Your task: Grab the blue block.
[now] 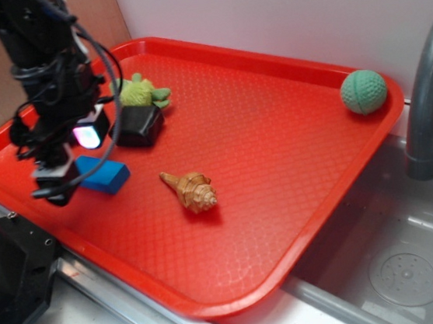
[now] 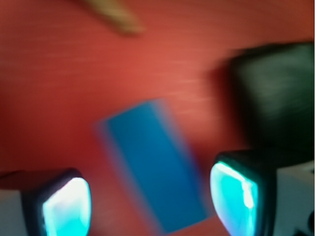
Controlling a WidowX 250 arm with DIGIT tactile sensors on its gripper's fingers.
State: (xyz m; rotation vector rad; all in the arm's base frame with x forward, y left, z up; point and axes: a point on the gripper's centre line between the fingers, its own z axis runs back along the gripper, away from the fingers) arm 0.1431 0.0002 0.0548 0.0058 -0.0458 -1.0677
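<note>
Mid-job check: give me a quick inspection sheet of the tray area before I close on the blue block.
Surface: red tray, textured, lying flat beside a sink.
Job's things: blue block flat on the tray, between the open fingers in the wrist view.
Clutter: black box close to the block; green plush; seashell; green ball in the far corner.
Grippers: gripper open, above the block, pads glowing.
Cables: black cable loops on the arm.
Surroundings: grey faucet, sink basin.

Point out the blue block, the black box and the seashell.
blue block (image 1: 107, 176), exterior view, on its top face right of the arm.
black box (image 1: 139, 124), exterior view, on its top face.
seashell (image 1: 192, 191), exterior view, on its wide ribbed body.
</note>
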